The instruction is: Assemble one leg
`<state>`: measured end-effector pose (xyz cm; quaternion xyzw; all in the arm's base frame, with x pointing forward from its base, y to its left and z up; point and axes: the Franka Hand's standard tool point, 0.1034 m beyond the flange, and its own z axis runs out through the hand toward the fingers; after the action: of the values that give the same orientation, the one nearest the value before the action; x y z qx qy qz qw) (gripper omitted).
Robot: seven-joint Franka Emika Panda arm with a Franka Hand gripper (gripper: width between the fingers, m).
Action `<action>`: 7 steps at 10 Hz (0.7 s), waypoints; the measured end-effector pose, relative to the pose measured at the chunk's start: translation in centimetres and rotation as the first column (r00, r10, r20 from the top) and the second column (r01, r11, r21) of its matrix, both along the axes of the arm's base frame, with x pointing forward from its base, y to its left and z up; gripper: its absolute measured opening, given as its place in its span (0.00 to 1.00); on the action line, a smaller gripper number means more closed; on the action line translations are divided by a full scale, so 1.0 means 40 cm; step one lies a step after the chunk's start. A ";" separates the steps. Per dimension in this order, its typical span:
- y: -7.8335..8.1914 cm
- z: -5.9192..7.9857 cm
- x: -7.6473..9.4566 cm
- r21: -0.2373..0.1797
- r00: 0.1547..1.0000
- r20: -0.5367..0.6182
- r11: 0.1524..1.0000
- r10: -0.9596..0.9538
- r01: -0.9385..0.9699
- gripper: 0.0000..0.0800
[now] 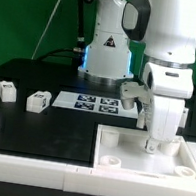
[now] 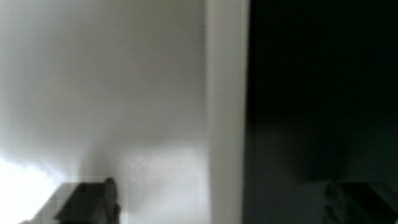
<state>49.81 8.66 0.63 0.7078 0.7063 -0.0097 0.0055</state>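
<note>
Evidently early: the gripper (image 1: 155, 146), jaws apart and empty, hangs at the large white square plastic tray (image 1: 126, 172); the small white stubby plastic legs (image 1: 37, 100) lie well apart from it, unfitted.

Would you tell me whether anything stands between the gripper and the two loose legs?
Nothing tall: only the tray part's low rim beside the gripper and the flat marker board lie before the legs.

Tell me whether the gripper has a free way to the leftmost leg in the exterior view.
Probably yes. The leg stands free on the black table, nothing over it. The gripper, low over the white tray, must first lift clear of its rim.
</note>
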 end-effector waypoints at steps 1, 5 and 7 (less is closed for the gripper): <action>0.000 0.000 0.000 0.000 1.000 0.000 1.000 0.000 0.000 0.78; -0.001 0.003 -0.003 -0.001 1.000 0.000 1.000 -0.019 0.019 0.81; 0.003 0.061 -0.040 -0.004 0.994 0.017 0.994 -0.110 0.110 0.81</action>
<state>48.23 8.80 3.07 0.7455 0.6663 -0.0059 0.0130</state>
